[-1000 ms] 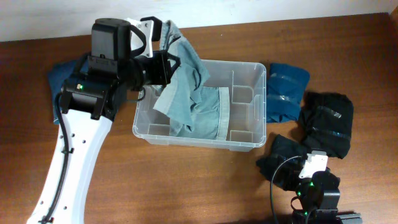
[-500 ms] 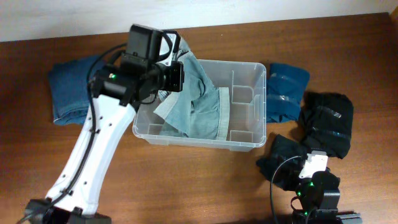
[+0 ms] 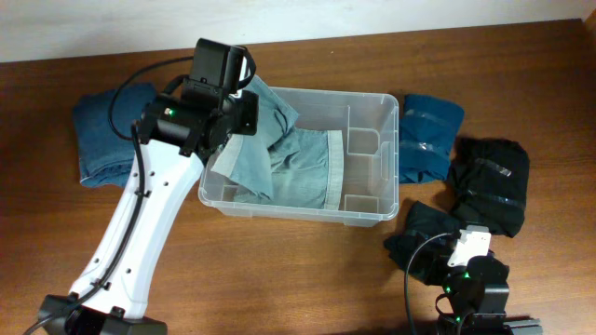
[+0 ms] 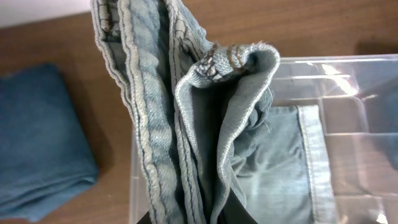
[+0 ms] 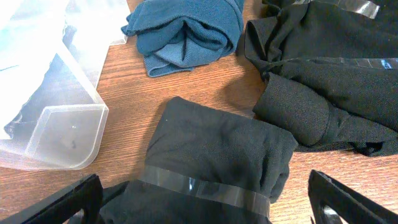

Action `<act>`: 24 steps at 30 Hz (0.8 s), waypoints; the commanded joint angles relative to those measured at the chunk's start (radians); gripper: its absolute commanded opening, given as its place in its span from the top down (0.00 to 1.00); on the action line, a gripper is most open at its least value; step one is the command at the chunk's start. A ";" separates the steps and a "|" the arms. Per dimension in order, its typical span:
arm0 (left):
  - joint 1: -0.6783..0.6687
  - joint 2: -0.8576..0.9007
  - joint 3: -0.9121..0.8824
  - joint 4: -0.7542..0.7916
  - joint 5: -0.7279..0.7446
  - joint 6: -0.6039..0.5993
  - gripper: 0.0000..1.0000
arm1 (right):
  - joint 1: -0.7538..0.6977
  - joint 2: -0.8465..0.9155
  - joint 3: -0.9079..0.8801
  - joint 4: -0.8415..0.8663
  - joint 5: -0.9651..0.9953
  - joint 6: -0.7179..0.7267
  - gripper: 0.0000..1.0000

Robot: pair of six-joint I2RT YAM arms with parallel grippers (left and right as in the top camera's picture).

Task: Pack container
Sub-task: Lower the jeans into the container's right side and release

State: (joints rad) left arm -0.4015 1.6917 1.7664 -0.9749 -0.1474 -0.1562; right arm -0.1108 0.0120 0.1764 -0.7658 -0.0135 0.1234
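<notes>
Container (image 3: 372, 94) at mid-table, partly filled with pale denim, more held over its edge.
It sits at the centre of the wooden table (image 3: 279, 270), with the dividers at its right end bare. Over its left rim drape the light-blue jeans (image 3: 298, 167), one bunched end clenched in the left gripper (image 3: 240, 112), likely so the cloth can fold down inside. The right gripper (image 5: 204, 186) is spread wide and empty over a taped black bundle (image 5: 217, 155), apparently waiting.
</notes>
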 commanded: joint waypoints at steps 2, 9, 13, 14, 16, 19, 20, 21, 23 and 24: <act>-0.037 -0.021 0.028 0.022 -0.226 0.050 0.99 | -0.001 -0.008 -0.009 0.000 -0.002 -0.003 0.02; -0.041 -0.022 0.047 0.014 -0.325 0.105 0.99 | -0.001 -0.008 -0.009 0.000 -0.002 -0.003 0.02; -0.050 -0.018 0.047 0.011 -0.325 0.128 1.00 | -0.001 -0.008 -0.009 0.000 -0.002 -0.003 0.02; -0.051 -0.014 0.047 0.008 -0.336 0.128 1.00 | -0.001 -0.008 -0.009 0.000 -0.002 -0.003 0.02; -0.052 -0.011 0.047 0.003 -0.412 0.127 0.99 | -0.001 -0.008 -0.009 0.000 -0.002 -0.003 0.02; -0.052 -0.011 0.047 0.009 -0.463 0.128 0.99 | -0.001 -0.008 -0.009 0.000 -0.002 -0.003 0.02; -0.052 -0.011 0.047 0.012 -0.457 0.127 1.00 | -0.001 -0.008 -0.009 0.000 -0.002 -0.003 0.02; -0.053 -0.010 0.047 0.014 -0.440 0.127 1.00 | -0.001 -0.008 -0.009 0.000 -0.002 -0.003 0.02; -0.060 -0.003 0.047 0.014 -0.379 0.128 0.99 | -0.001 -0.008 -0.009 0.000 -0.002 -0.003 0.02; -0.075 0.011 0.047 0.014 -0.295 0.145 0.99 | -0.001 -0.008 -0.009 0.000 -0.002 -0.003 0.02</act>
State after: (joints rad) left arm -0.4526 1.6928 1.7676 -0.9791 -0.5125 -0.0444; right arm -0.1108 0.0120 0.1764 -0.7658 -0.0135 0.1234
